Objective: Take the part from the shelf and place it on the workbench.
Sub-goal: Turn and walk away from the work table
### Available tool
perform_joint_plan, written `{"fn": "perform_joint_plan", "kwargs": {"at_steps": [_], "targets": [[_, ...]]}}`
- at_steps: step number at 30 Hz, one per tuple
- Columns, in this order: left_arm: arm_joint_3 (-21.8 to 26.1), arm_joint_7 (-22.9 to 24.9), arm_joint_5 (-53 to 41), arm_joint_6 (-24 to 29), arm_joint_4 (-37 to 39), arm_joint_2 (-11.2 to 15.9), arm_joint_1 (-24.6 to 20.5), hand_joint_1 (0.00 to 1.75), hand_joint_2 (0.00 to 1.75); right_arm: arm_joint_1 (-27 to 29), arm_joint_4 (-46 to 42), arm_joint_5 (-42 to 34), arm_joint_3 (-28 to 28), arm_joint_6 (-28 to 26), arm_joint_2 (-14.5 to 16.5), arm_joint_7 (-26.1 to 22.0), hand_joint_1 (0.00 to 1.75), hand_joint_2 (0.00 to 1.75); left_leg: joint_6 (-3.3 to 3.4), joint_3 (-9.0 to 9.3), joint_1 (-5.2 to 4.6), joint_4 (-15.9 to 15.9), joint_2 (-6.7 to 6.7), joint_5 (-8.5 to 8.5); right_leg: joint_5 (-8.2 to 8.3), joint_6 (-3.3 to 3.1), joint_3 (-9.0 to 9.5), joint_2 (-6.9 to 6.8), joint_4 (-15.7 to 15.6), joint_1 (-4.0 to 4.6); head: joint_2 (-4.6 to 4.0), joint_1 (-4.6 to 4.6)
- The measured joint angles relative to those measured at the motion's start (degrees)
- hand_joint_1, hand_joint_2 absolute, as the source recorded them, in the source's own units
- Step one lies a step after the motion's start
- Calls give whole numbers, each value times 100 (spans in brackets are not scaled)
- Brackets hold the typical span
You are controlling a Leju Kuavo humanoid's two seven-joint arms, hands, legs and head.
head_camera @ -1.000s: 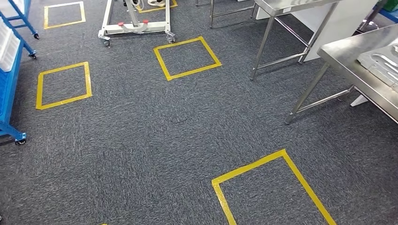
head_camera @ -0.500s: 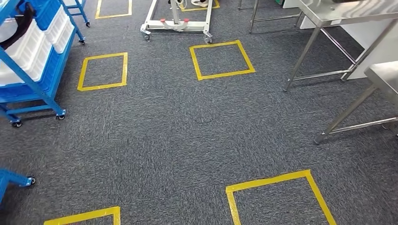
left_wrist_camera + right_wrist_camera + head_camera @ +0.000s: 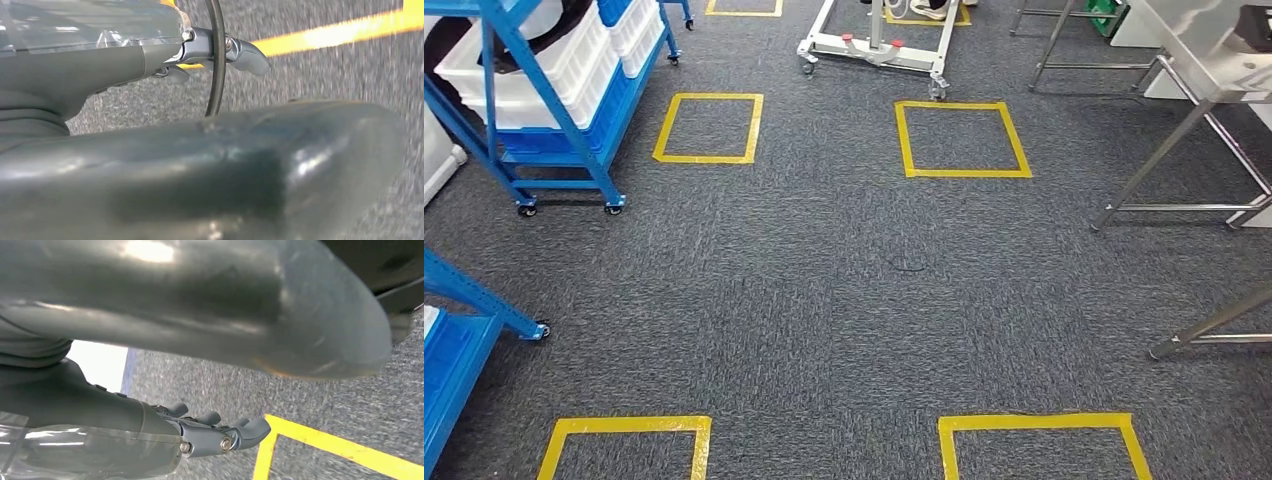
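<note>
Floor: we log grey flecked carpet [image 3: 844, 300], short looped pile, across the whole head view.

Shelf [image 3: 554, 120]: blue metal frame on castors, at ten o'clock. We count white plastic bins [image 3: 544, 65] on its sloped tiers, above a blue tray; a dark curved item lies in the top bin, and we cannot tell whether it is the part. A second blue rack [image 3: 464, 300] stands at eight o'clock.

Workbench [image 3: 1214, 60]: brushed steel top on thin steel legs, at two o'clock.

White wheeled frame [image 3: 874, 50]: painted tube with red knobs, at twelve o'clock.

Yellow tape squares [image 3: 964, 140]: flat outlines, four nearest us at eleven, one, seven and five o'clock.

Left hand [image 3: 220, 50]: smooth grey thumb, fingers loosely extended over carpet, holding nothing; a thin black cable [image 3: 217, 60] crosses them.

Right hand [image 3: 220, 432]: grey fingers slightly curled, apart, empty, above a tape corner.
</note>
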Motion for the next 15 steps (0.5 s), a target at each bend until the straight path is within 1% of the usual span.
{"fn": "perform_joint_plan", "kwargs": {"at_steps": [1,2,3,4,5,6,7,8,9,10,11,12,13,14,15], "targets": [[-2,-9,-8,0,0,-5,0,0,0,-2,-2,15,-10,-10,-5,3,0,0,14,17,-27,0,-92,-4,177,-71,-8,29,-103,53,0,0],[-5,-14,-16,0,0,-15,1,0,0,-3,-6,28,-20,-19,-15,4,0,0,23,40,-43,0,-186,-7,446,-158,90,95,-427,123,0,0],[-9,-17,-24,0,0,-32,0,0,0,0,-10,39,-29,-25,-28,5,0,0,30,58,-49,-5,-274,-11,716,-254,232,227,-844,199,0,0],[-13,-19,-28,1,0,-55,-7,0,0,2,-13,50,-42,-27,-51,8,0,0,34,69,-56,-6,-357,-14,919,-348,368,368,-1220,251,0,-1],[-17,-20,-31,1,0,-79,-16,0,0,0,-16,59,-54,-29,-71,13,0,0,32,66,-52,-10,-429,-13,1037,-420,464,477,-1487,286,0,-1],[-22,-21,-32,1,0,-97,-20,0,0,-13,-17,66,-65,-29,-86,18,0,0,23,54,-44,-19,-497,-8,1061,-469,504,538,-1607,297,0,-1],[-26,-21,-33,1,0,-108,-18,0,0,-35,-18,73,-74,-26,-95,25,0,0,5,44,-41,-36,-564,3,1058,-499,522,511,-1648,289,0,-1],[-30,-21,-36,1,-1,-111,-8,0,0,-59,-19,80,-77,-20,-91,28,0,0,-7,42,-46,-52,-607,13,1083,-509,558,441,-1727,262,0,-1],[-32,-21,-38,2,-1,-111,7,0,0,-78,-19,87,-77,-15,-85,33,0,0,-19,38,-61,-45,-553,3,1117,-502,615,366,-1824,235,0,-1],[-33,-21,-40,2,-2,-110,16,0,0,-83,-19,92,-79,-7,-80,36,0,0,-34,0,-78,40,-418,-62,1155,-490,683,284,-1936,206,0,-2],[-34,-20,-42,2,-2,-109,11,0,0,-75,-19,96,-81,1,-74,38,0,0,-58,-89,-83,235,-240,-184,1186,-472,745,191,-2035,176,0,-2],[-35,-20,-42,2,-2,-107,-1,0,0,-61,-19,97,-87,8,-72,40,0,0,-99,-233,-65,521,-52,-347,1186,-445,785,100,-2074,171,0,-2],[-36,-20,-42,2,-2,-104,-17,0,0,-48,-19,97,-96,16,-72,41,0,0,-154,-410,-27,860,60,-511,1172,-427,803,5,-2084,159,0,-2],[-37,-20,-42,2,-3,-101,-31,0,0,-39,-19,97,-108,22,-72,42,0,0,-213,-562,18,1145,119,-612,1146,-397,808,-97,-2070,140,0,-2],[-37,-20,-42,2,-3,-97,-33,0,0,-38,-19,97,-120,24,-71,42,0,0,-275,-643,64,1287,158,-621,1112,-350,811,-192,-2043,113,0,-2]]}}
